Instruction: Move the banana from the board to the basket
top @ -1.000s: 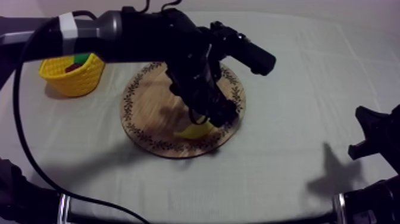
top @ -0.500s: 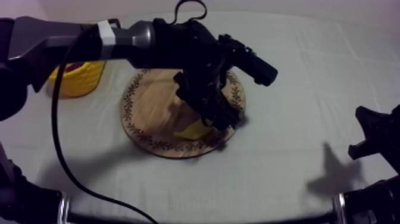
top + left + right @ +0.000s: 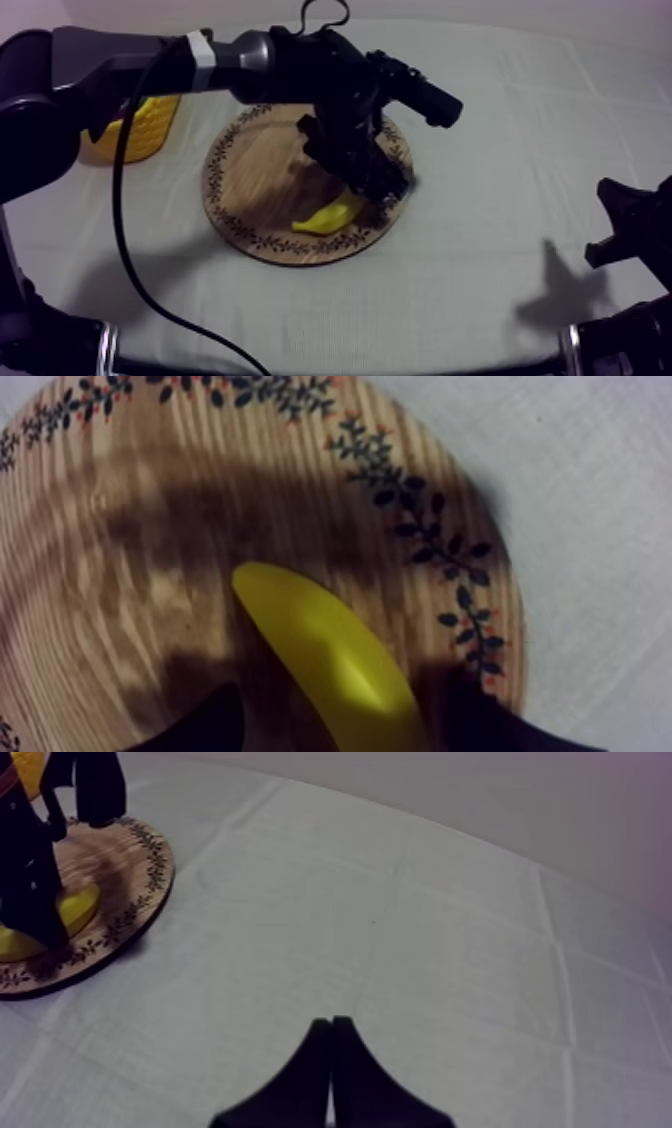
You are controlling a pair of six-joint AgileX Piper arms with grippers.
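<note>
My left gripper straddles the banana near the rim of the wooden board, jaws apart ready to pinch, while my right gripper sits closed, empty, well off the board.

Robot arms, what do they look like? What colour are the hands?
The left arm is a grey and black tube with a white band round it. The left hand is black and chunky. The right hand is black too, tapering to a point.

Yellow basket half behind left arm
</note>
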